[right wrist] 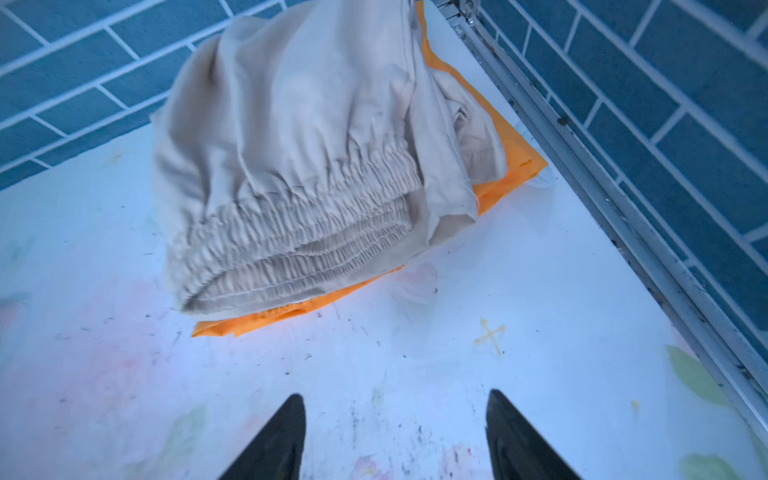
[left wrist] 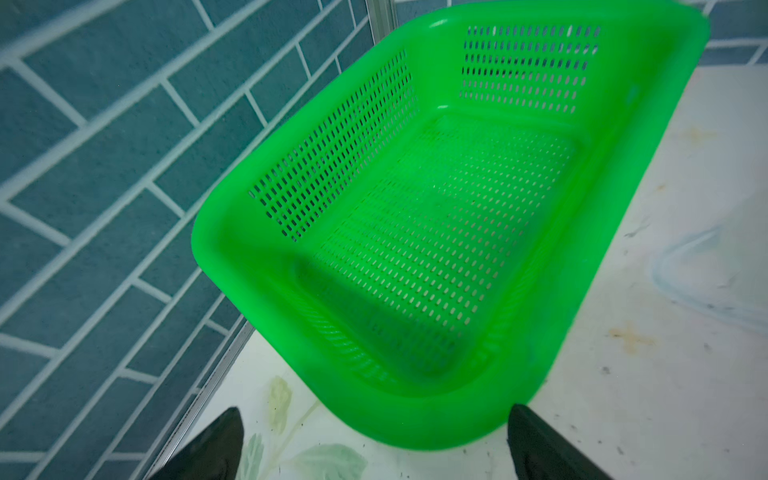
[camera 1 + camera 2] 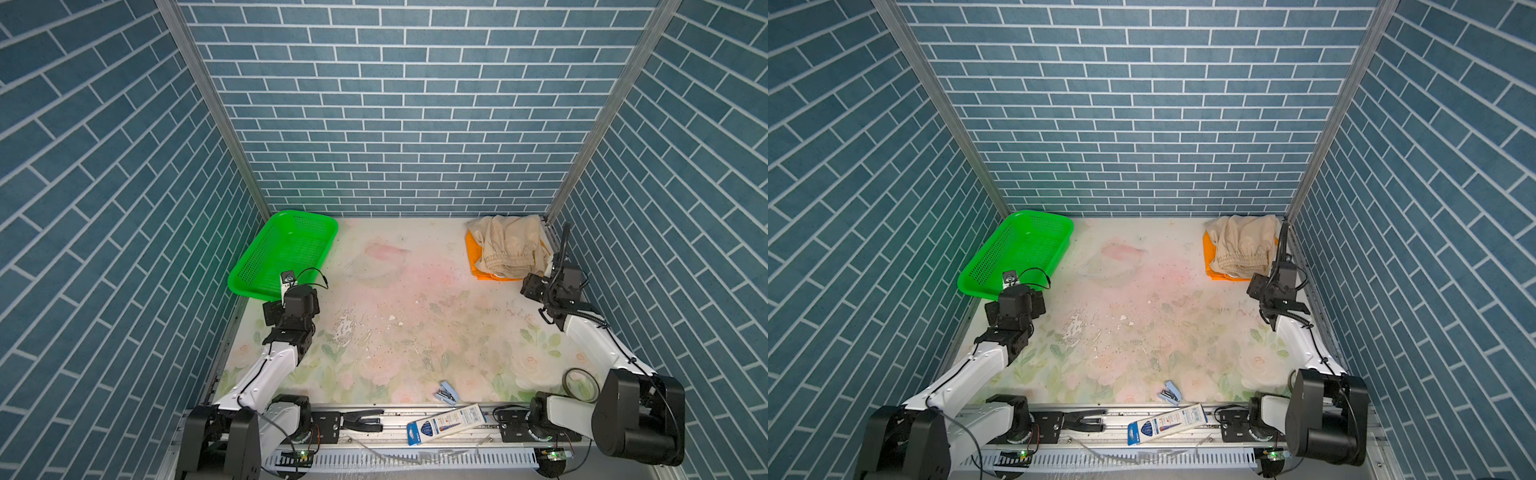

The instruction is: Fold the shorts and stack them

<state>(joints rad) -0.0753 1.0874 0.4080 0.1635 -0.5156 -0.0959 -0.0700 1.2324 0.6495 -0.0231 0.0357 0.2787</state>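
Beige shorts (image 3: 505, 245) lie roughly folded on top of the orange shorts (image 3: 473, 255) in both top views, stacked in the far right corner of the table (image 3: 415, 299). Green basket (image 3: 249, 286) sits far left, well apart.

Left wrist view: my left gripper (image 2: 374, 411) is spread wide at the basket's near rim, holding nothing.

Right wrist view: my right gripper (image 1: 395, 399) is parted and empty, just short of the stack, beige waistband facing me.

Judgement: stacking looks done; the step in hand is letting go. Next calls for backing clear without snagging cloth.

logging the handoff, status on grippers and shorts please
Left gripper open, empty, by the green basket. Right gripper open, empty. Beige shorts on top of orange shorts. Nothing in the way.
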